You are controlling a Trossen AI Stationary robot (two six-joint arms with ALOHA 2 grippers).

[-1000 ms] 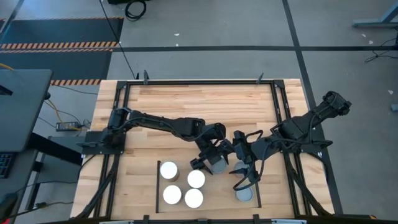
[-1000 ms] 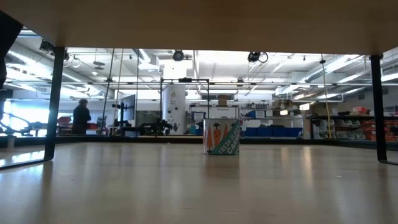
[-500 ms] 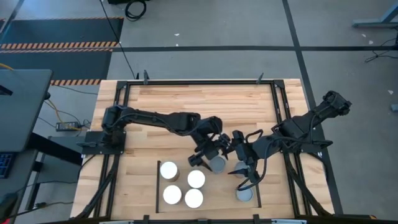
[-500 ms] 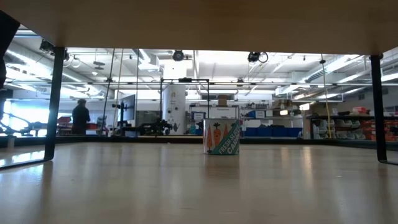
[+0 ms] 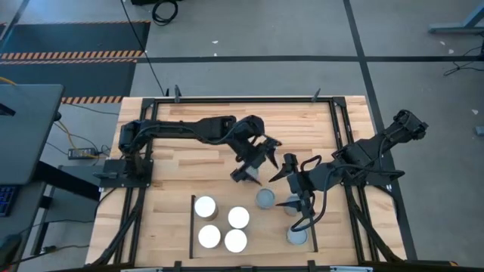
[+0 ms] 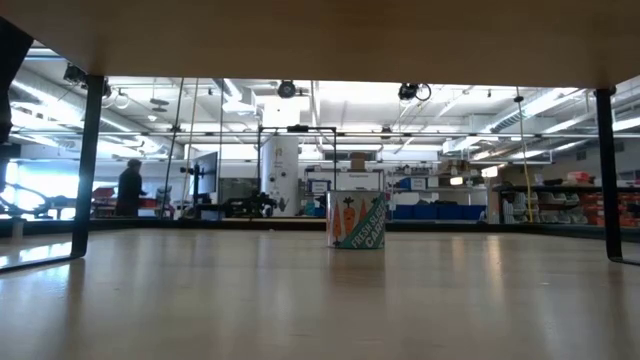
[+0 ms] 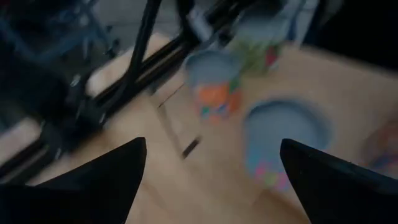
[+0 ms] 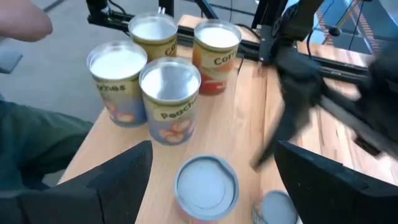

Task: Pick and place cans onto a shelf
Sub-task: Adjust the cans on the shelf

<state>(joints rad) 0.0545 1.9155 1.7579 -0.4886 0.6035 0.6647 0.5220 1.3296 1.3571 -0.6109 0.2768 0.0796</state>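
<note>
Four white-topped cans [image 5: 222, 225] stand in a cluster on the left part of the shelf [image 5: 261, 242]; they also show in the right wrist view [image 8: 169, 93]. A grey-topped can [image 5: 265, 199] stands at the shelf's far edge, and another [image 5: 297, 236] stands by the right rail. My left gripper [image 5: 253, 174] is open and empty, on the far side of the first grey-topped can [image 7: 286, 127]. Beyond that can, a grey-topped can with an orange side [image 7: 214, 78] shows in the left wrist view. My right gripper [image 5: 296, 214] is open and empty above the shelf's right part.
Black frame rails [image 5: 344, 143] run along the tabletop's sides. A person's bare elbow and dark green trouser leg show beyond the table's near edge. In the low view a carrot-labelled can [image 6: 357, 220] stands alone on a wooden surface.
My left gripper has drawn back toward the table's far edge, away from the grey-topped can at the shelf's far edge. That can stays standing where it was.
</note>
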